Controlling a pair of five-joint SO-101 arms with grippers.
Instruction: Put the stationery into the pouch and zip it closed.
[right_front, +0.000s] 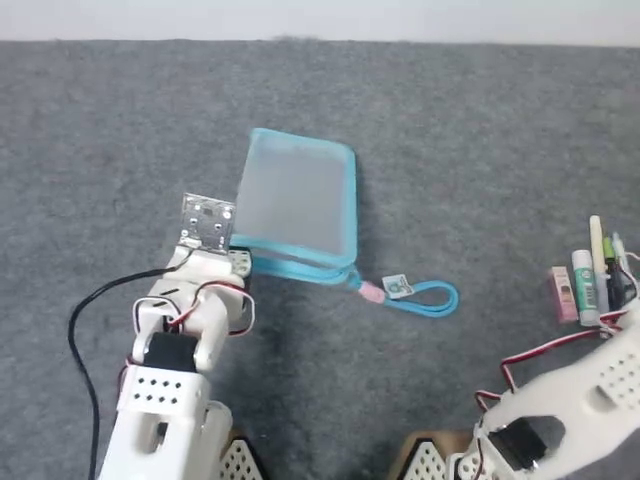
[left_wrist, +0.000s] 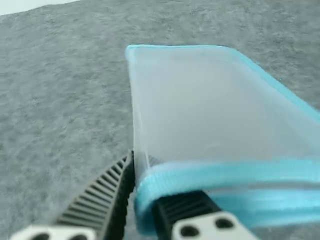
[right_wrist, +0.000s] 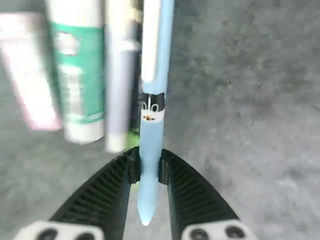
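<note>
Two grippers are engaged: the left gripper (left_wrist: 144, 179) is clamped on the zipper-edge corner of the translucent, blue-trimmed pouch (right_front: 298, 200), and the right gripper (right_wrist: 148, 167) is closed on a light-blue pen (right_wrist: 151, 120). In the high view the pouch lies at table centre, long axis 12 to 6 o'clock, zipper edge at 6, with its loop strap (right_front: 430, 296) trailing toward 4. The right wrist view shows the pen parallel to a glue stick (right_wrist: 77, 70) and a pink eraser (right_wrist: 27, 70).

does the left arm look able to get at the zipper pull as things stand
Probably not right now. The left gripper is shut on the pouch at one corner, so it would have to let go first. The zipper pull lies at the far end of that edge, with nothing in between.
</note>
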